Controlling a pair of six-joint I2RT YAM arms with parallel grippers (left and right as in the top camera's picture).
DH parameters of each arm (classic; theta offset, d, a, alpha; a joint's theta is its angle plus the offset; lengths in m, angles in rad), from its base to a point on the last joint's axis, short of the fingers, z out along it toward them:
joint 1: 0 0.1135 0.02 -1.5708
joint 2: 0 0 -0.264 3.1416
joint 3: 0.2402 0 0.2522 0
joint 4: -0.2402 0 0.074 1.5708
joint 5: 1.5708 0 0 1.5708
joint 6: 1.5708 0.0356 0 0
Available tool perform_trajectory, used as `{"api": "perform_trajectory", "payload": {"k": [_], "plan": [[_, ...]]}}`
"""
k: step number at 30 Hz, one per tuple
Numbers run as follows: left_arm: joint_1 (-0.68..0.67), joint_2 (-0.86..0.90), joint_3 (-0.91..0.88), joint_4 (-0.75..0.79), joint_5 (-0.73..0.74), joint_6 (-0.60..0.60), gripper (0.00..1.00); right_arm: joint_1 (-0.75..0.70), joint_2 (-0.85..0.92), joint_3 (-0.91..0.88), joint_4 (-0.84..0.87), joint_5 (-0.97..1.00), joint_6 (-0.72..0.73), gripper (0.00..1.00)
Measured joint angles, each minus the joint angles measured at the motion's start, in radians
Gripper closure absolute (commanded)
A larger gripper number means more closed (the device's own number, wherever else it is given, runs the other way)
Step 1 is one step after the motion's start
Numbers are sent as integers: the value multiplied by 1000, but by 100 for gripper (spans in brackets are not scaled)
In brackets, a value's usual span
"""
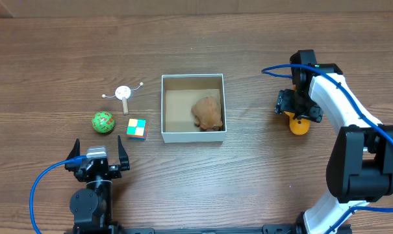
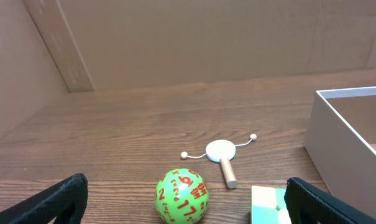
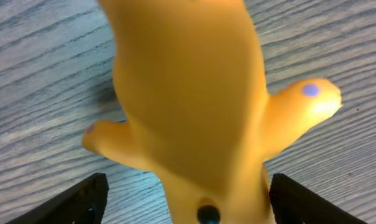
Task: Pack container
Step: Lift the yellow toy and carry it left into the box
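The container (image 1: 162, 107), a white-walled square box with a brown floor, stands mid-table with a brown lumpy toy (image 1: 208, 112) in its right half. To its right lies a yellow toy (image 1: 299, 125). My right gripper (image 1: 297, 117) hangs directly over it. In the right wrist view the yellow toy (image 3: 188, 93) fills the space between the open jaws (image 3: 184, 202), with a gap on the left only. My left gripper (image 1: 100, 148) rests open near the front left, holding nothing. Ahead of it are a green numbered ball (image 2: 182, 196) and a pastel cube (image 2: 270, 204).
A white disc toy with a wooden peg (image 1: 123, 93) lies left of the container, behind the ball (image 1: 103, 122) and cube (image 1: 136, 128). The container's white wall (image 2: 337, 134) shows at the right of the left wrist view.
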Motion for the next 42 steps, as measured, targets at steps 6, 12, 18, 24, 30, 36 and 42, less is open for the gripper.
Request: {"api": "perform_trajectory", "payload": {"k": [6, 12, 18, 24, 30, 36, 42], "plan": [[0, 0, 0, 0, 0, 0, 0, 0, 0, -43, 72, -1, 0, 14], [0, 0, 0, 0, 0, 0, 0, 0, 0, -92, 110, -9, -2, 38], [0, 0, 0, 0, 0, 0, 0, 0, 0, -48, 10, -16, -1, 79], [0, 0, 0, 1, 0, 0, 0, 18, 3, 243, -203, -17, -15, 84], [0, 0, 0, 0, 0, 0, 0, 148, 2, 556, -352, -42, -19, 84], [0, 0, 0, 0, 0, 0, 0, 388, 2, 626, -341, -106, -15, 83], [0, 0, 0, 0, 0, 0, 0, 611, 2, 609, -245, -132, 27, 83]]}}
